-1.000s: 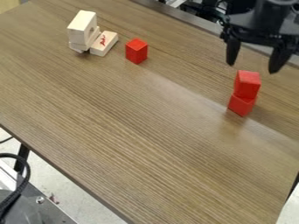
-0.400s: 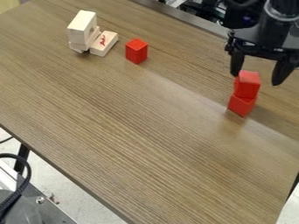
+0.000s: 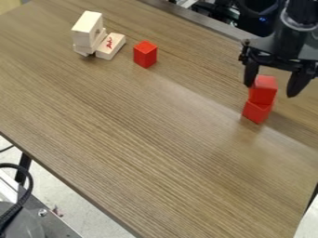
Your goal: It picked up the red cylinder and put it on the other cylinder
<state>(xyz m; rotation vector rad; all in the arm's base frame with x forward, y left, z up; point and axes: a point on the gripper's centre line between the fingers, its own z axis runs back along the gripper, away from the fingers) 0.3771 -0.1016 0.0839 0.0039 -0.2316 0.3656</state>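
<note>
Black robot arm (image 3: 301,13) with a rounded wrist ringed by a paler grey band (image 3: 295,25), a tiny blue light (image 3: 263,19), and a black gripper (image 3: 269,91) with two tapering fingers (image 3: 298,83)

Pale wooden blocks (image 3: 86,30) cluster at the worktop's (image 3: 136,135) far left, a lone red block (image 3: 144,55) to their right. Near left, a black cable (image 3: 29,185) curves.

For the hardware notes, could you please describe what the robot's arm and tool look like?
The arm is black, with a rounded upper section above a wider, flat dark bracket. The tool is black too, with two fingers that taper to rounded tips.
</note>
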